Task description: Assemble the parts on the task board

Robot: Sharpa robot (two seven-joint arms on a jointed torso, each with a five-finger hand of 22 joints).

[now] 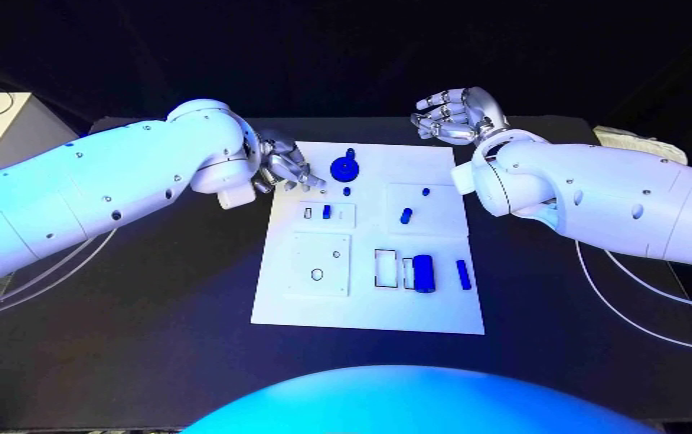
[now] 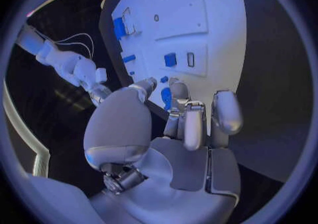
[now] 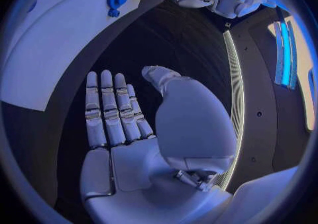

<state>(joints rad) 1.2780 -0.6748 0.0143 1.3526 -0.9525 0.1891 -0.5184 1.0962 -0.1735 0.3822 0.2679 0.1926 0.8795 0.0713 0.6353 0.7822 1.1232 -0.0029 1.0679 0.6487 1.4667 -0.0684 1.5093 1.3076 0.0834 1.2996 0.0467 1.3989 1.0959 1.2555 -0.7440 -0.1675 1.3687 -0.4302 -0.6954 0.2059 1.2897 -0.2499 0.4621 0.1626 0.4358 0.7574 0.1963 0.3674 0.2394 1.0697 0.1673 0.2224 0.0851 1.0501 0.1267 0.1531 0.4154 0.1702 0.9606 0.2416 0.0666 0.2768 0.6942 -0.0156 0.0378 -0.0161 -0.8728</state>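
Board [image 1: 368,294], white, lies mid-surface between both hands. Left hand [image 1: 284,169] hovers at its far left corner, fingers curled, holding nothing I can see. Right hand [image 1: 456,114] hangs past the far right corner, fingers straight and empty. Blue gear [image 1: 343,167] sits just beside the left hand.

I see a white board [image 1: 303,309] on my black table [image 1: 144,334], deep blue parts [image 1: 421,271] and a blue gear [image 1: 343,167] on it, and white arms [image 1: 101,189] ending in silver hands [image 1: 459,114].
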